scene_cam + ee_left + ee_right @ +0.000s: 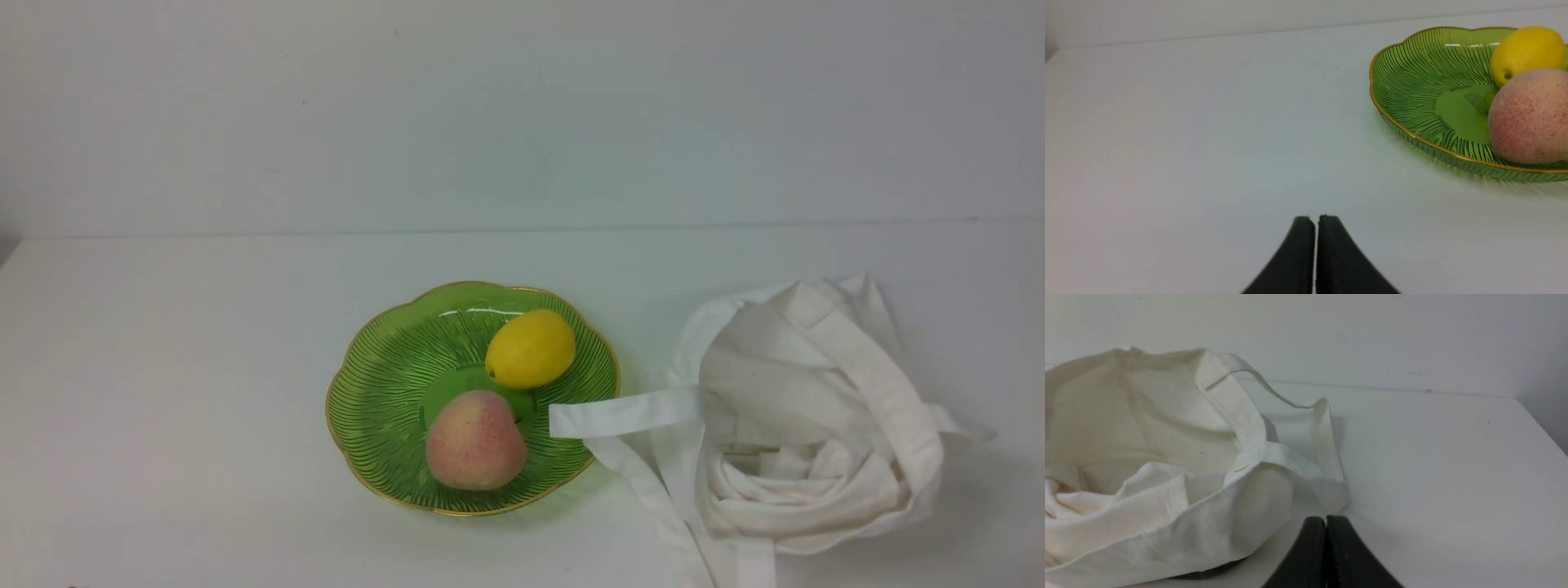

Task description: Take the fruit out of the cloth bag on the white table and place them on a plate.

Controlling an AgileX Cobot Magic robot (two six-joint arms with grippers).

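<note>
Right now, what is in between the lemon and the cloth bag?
In the front view, one white strap of the cloth bag lies there, its end over the plate rim near the lemon. Otherwise just white table.

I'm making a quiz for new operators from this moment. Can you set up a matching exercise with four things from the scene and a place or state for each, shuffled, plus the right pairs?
Things:
1. lemon
2. peach-like fruit
3. cloth bag
4. left gripper

Places or states:
A. crumpled on the white table, right of the plate
B. shut, holding nothing
C. on the plate, far side
D. on the plate, near side

Pairs: 1-C, 2-D, 3-A, 4-B
</note>
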